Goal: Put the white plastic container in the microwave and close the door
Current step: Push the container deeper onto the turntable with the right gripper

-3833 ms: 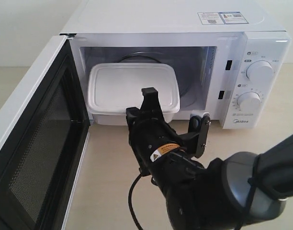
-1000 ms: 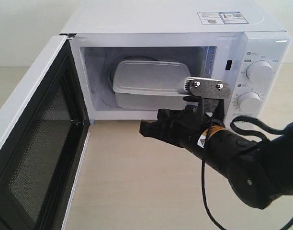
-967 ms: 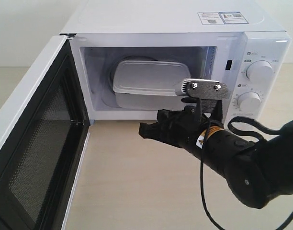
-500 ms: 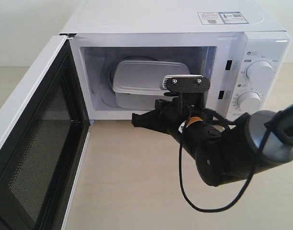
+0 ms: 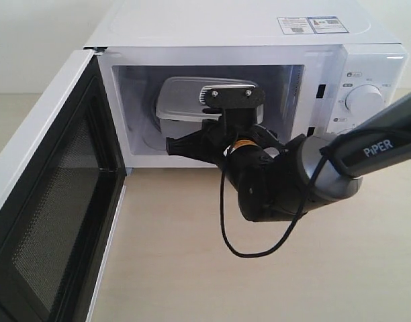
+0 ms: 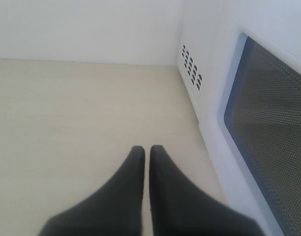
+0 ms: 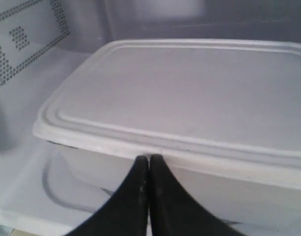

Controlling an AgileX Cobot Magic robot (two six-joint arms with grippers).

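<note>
White translucent plastic container (image 5: 182,100) sits inside the white boxy microwave (image 5: 225,27); right gripper (image 7: 149,158), jaws pressed together as a pusher, seems to touch its front wall. At nine o'clock the mesh-windowed door (image 5: 44,201) stands open; left gripper (image 6: 146,150) has jaws together too.

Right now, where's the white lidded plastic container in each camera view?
Exterior view: the translucent-white rectangular plastic container sits inside the cavity, upper centre, partly behind the right arm.
Left wrist view: not in it.
Right wrist view: the container fills most of the picture, the shut right claw before its near rim.
Shared landmark: the white boxy microwave, seen in all three.
</note>
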